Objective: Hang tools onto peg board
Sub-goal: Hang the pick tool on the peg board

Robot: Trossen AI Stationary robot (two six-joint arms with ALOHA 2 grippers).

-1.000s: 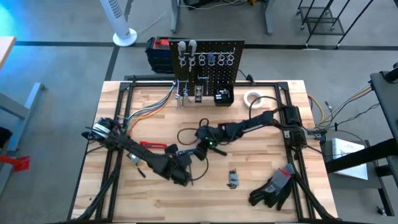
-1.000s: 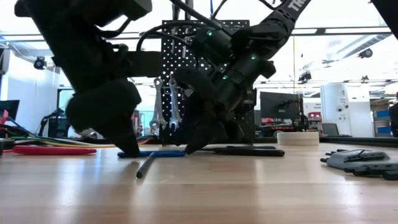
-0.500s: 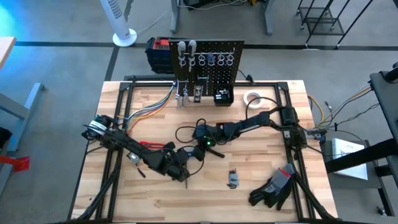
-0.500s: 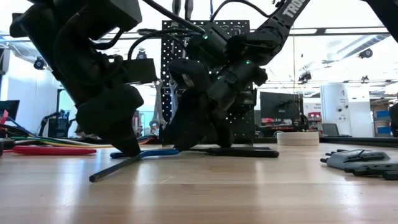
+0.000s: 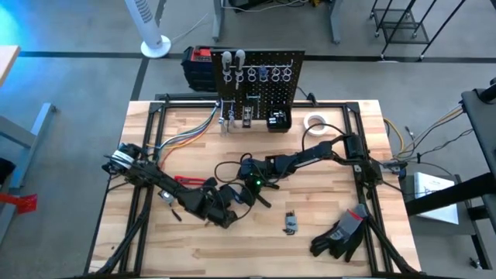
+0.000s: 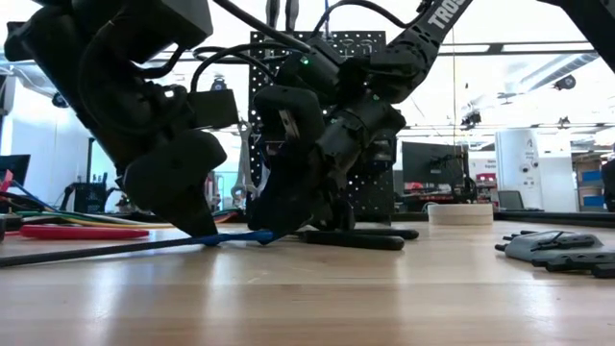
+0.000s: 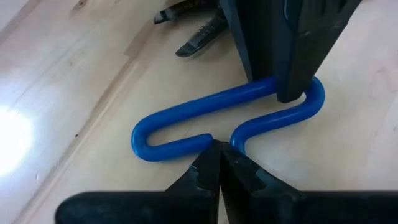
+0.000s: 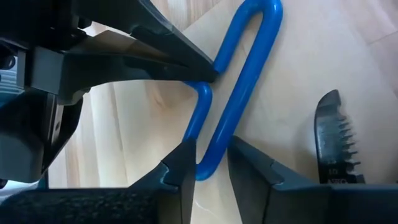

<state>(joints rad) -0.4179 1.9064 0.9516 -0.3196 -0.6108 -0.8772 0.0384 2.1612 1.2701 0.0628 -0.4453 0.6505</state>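
Left wrist view: left gripper (image 7: 217, 163) pinched shut, tips low by blue-handled tool (image 7: 205, 115) on worktop (image 7: 93, 74) | right gripper (image 8: 208, 163) narrowly straddles its blue loop | "TRO" lettering on right arm.

Both arms reach to the middle of the tabletop (image 5: 155, 256), where the left tool (image 5: 229, 203) and right tool (image 5: 242, 186) meet close together. The peg board (image 5: 260, 81) stands at the far edge, a tape roll (image 5: 315, 122) beside it. Black gloves (image 5: 341, 236) lie near the right corner.
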